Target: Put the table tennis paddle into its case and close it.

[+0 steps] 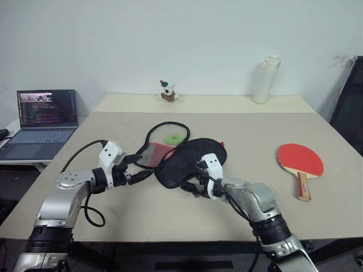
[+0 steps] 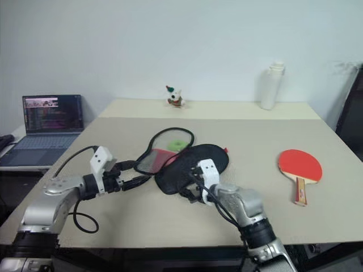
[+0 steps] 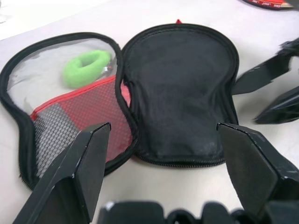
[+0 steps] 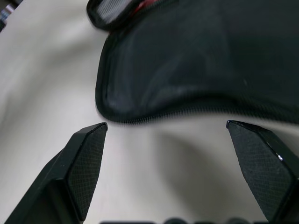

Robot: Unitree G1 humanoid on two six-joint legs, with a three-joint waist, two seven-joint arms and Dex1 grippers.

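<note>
left gripper (image 3: 159, 140): partly open, holds nothing, near the case | case (image 1: 190, 161): lies open in the table's middle, green ring inside | right gripper (image 4: 168, 135): wide open, holds nothing, at the case's edge | table tennis paddle (image 1: 299, 160): far right, red side up

Black case (image 1: 190, 161) laid open mid-table, flanked by left gripper (image 1: 142, 175) and right gripper (image 1: 190, 187), paddle (image 1: 300, 161) well apart to the right

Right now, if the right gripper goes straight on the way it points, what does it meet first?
Probably the near zipper edge of the case, on its black half. The right gripper is open, with bare table just before that edge. How far it hangs above the table is unclear.
</note>
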